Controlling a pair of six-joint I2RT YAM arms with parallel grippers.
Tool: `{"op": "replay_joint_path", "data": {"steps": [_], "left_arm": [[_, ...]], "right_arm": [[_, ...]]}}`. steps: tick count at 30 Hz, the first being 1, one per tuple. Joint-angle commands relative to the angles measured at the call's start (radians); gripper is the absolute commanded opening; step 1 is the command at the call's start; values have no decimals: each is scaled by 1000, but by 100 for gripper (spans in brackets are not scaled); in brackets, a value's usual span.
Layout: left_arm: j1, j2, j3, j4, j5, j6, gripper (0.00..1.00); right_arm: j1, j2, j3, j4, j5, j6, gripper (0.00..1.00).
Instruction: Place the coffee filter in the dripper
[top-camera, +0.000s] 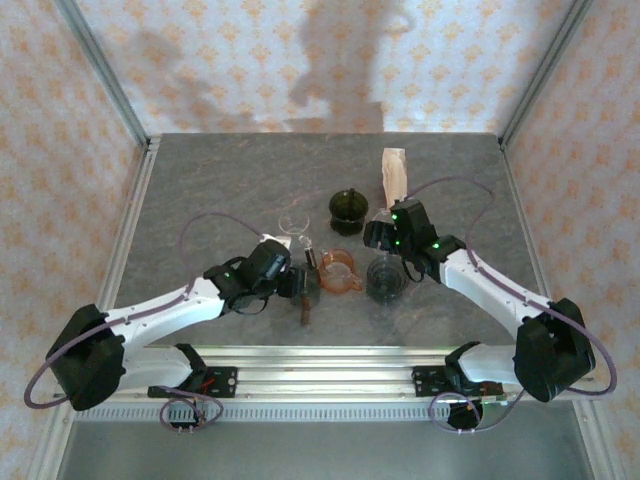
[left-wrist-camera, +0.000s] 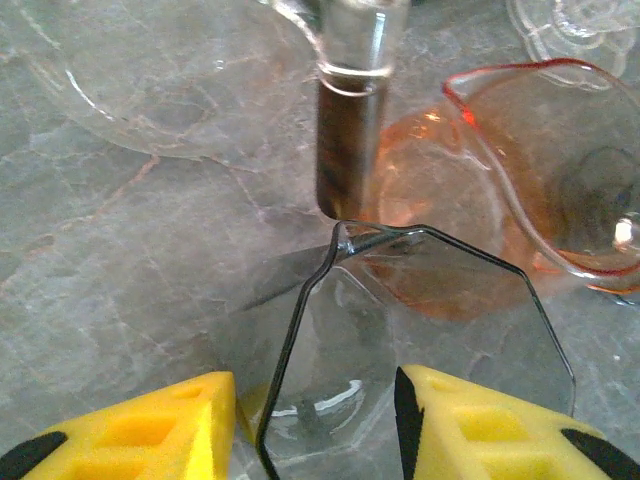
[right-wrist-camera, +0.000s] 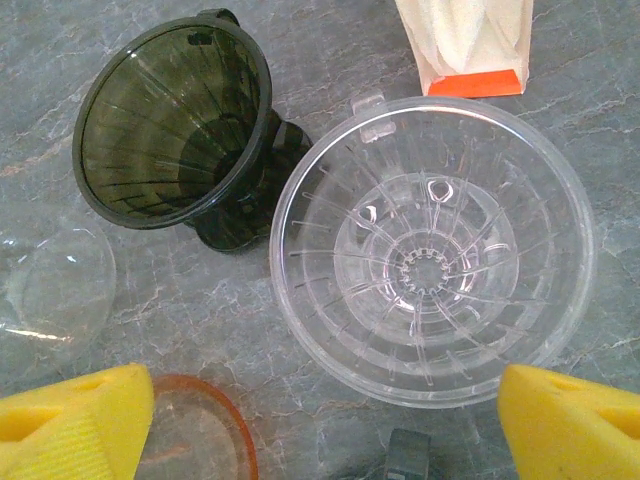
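The white paper coffee filter (right-wrist-camera: 462, 30) pokes from an orange-edged sleeve (right-wrist-camera: 475, 82) at the top right of the right wrist view. Just below it, a clear ribbed dripper (right-wrist-camera: 430, 250) stands upright.

The top camera sits high behind the arm bases (top-camera: 90, 355), facing the far edge of the counter (top-camera: 200, 180) and taking in all of it from afar. The left wrist camera looks steeply down, very close, past its yellow fingers (left-wrist-camera: 150, 430) at the orange pitcher (left-wrist-camera: 540, 180) near the counter's middle. The right wrist camera looks almost straight down, close, on the dark dripper (right-wrist-camera: 170, 120) and filter pack (right-wrist-camera: 465, 45) nearer the far edge. All three share the pitcher; top and right wrist share dripper and pack.
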Motion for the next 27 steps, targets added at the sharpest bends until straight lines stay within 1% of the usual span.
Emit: {"op": "replay_joint_path", "data": {"steps": [1, 2, 3, 5, 7, 9, 11, 15, 16, 17, 18, 20, 27], "left_arm": [[-40, -18, -14, -1, -22, -40, 45], [-44, -21, -10, -6, -31, -45, 45], [-47, -29, -11, -10, -41, -57, 47], [-46, -62, -10, -19, -67, -78, 56], [-46, -112, -11, -24, -95, -98, 65], [-46, -156, -12, -34, -128, -114, 71], [-46, -200, -14, -44, -155, -128, 74], [-46, -283, -38, -70, -221, -156, 83], [-46, -303, -48, -77, -235, -162, 91], [-46, -319, -57, -82, -245, -166, 96], [-46, -335, -68, -86, -253, -169, 99], [-47, -361, -86, -94, -267, -179, 100], [-47, -410, -123, -109, -287, -202, 99]], "right_arm": [[10, -38, 1, -59, 21, 35, 88], [9, -45, 2, -81, 37, 49, 87], [10, -55, -2, -104, 54, 63, 86], [9, -76, -20, -146, 84, 93, 84], [9, -128, -52, -175, 97, 123, 84], [10, -173, -87, -191, 92, 145, 84], [9, -213, -118, -206, 76, 165, 83], [10, -272, -172, -238, 38, 195, 77], [10, -282, -184, -245, 32, 201, 76], [10, -289, -196, -250, 27, 205, 75], [10, -294, -207, -255, 26, 210, 74], [10, -298, -229, -251, 20, 216, 70], [10, -283, -288, -179, -27, 239, 50]]}}
